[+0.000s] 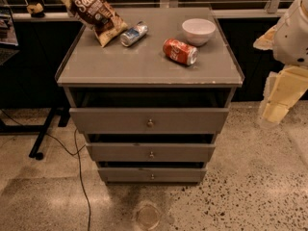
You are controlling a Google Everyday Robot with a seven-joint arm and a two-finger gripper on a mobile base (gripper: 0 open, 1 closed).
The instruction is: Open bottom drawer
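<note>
Bottom drawer (126,175): lowest and narrowest of three grey fronts, round knob (152,176) at centre.
Gripper (276,110): far right, higher than that drawer and well apart from it; open.
Surface (120,64): chip bag (94,12), silver can (134,33), red can (179,51), white bowl (198,31).

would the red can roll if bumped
Likely: the red soda can lies on its side on the smooth cabinet top, so a nudge could roll it. Its round metal probably feels slippery. The gripper hangs far right.

Grey bottom drawer (126,175); cream gripper (275,110) at right.
</note>
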